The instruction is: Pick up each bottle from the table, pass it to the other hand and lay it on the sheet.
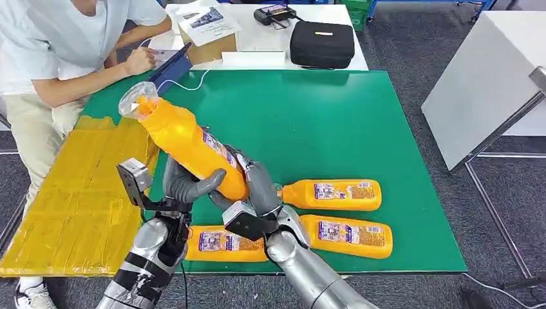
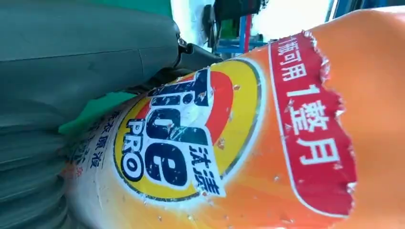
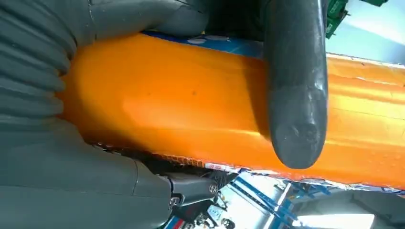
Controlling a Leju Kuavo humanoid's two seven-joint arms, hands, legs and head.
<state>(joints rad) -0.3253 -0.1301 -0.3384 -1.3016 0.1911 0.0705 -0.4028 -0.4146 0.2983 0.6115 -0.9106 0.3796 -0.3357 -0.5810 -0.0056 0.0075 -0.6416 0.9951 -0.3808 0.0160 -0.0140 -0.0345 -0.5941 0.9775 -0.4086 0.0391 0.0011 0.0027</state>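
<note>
The green desk [image 1: 309, 122] carries a yellow sheet [image 1: 71, 193] along its left side, and 3 orange bottles lying at the near edge: one [image 1: 331, 194] just right of the hands, one [image 1: 351, 235] nearer the edge, and one [image 1: 222, 243] partly behind the wrists. A person [image 1: 64, 51] sits at the far left corner beside the sheet.

A 4th bottle, the held bottle [image 1: 187, 145], is raised above the desk and tilted, its clear cap up toward the left. Both hands grip its lower body: the left hand [image 1: 187, 187] wraps it from the left, thumb across the front, and the right hand [image 1: 257, 187] clasps it from the right, fingers closed round it in the right wrist view.

This looks like the handover itself, mid-pass. Next, the right hand should probably let go once the left hand's grip is firm, then the left arm should carry the bottle over the sheet and lay it flat.
</note>
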